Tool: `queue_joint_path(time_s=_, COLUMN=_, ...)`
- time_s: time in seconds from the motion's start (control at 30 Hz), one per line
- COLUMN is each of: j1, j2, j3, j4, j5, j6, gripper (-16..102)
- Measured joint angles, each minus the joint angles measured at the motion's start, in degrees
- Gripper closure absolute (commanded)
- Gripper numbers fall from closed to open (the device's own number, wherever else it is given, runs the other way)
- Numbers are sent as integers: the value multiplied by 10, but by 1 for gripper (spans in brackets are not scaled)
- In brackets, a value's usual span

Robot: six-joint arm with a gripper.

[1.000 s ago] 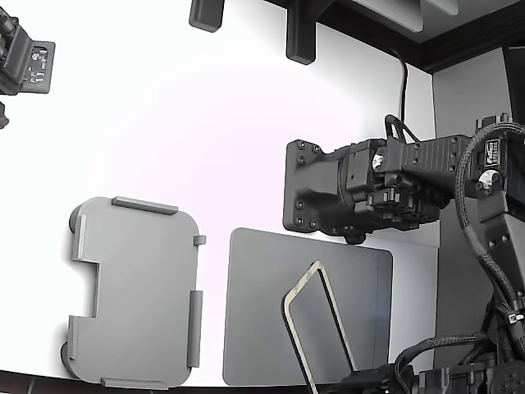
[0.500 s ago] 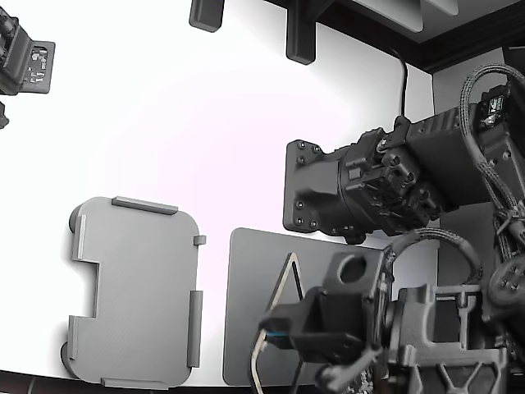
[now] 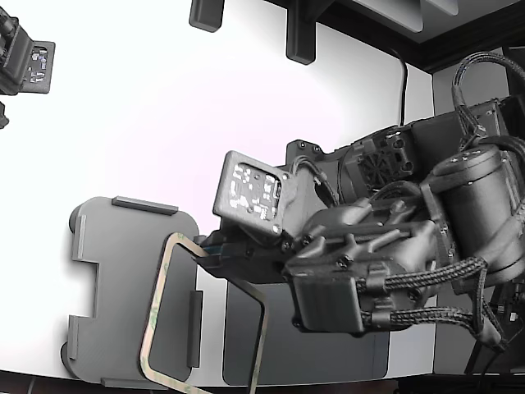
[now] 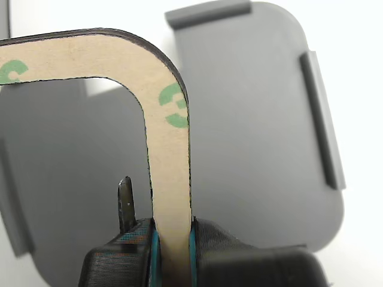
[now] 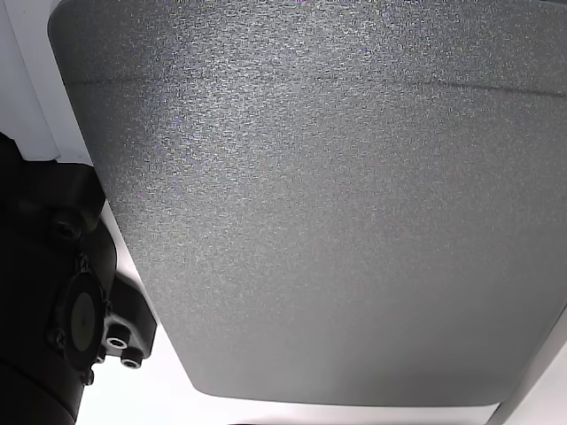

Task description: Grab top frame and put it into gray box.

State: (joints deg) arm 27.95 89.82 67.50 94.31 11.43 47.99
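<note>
White tabletop (image 3: 164, 123) fills the exterior view, and I see my arm (image 3: 394, 238) reaching in from that view's right, its dark bulk and braided cables covering much of the mat (image 3: 328, 353). That dark gray mat lies flat near the table's lower edge, to the exterior view's right of the box (image 3: 123, 287); the other view shows little besides the mat's (image 5: 310, 204) pebbled surface, with a black mount (image 5: 53, 292) at one side. The box, a light gray shallow tray with raised edge tabs and a side notch, sits on the table toward the exterior view's lower left. Above the box's near side and the strip of table between box and mat hangs the frame (image 3: 160, 328), thin, tan, rounded at the corners and hollow in the middle, held clear of the surface and tilted; I cannot tell how high. My gripper (image 3: 215, 253) is clamped on one side of the frame, and the wrist view shows this plainly: the tan strip (image 4: 170, 179) runs straight down between the two dark jaws, with teal pads pressed on both its faces. Green marks (image 4: 170, 104) show on the frame's curved corner, and the box (image 4: 257, 131) lies behind it. A speckled marker plate (image 3: 253, 190) is mounted on the wrist.
</note>
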Motion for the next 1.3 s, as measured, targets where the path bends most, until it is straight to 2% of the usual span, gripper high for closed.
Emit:
queue_joint_path(time_s=0.2, j1=-23, j2=-58, j3=-25, j4=0, j5=-59, j6=253, gripper=99)
queue_joint_path(time_s=0.57, j1=-24, j2=-109, j3=10, j4=0, j5=-88, j6=644, gripper=99)
queue_joint_path(time_s=0.8, j1=-24, j2=-99, j3=47, j4=0, j5=-114, j6=708, gripper=99)
queue_joint_path(time_s=1.3, j1=-16, j2=-102, j3=79, j4=0, j5=-107, j6=722, gripper=99)
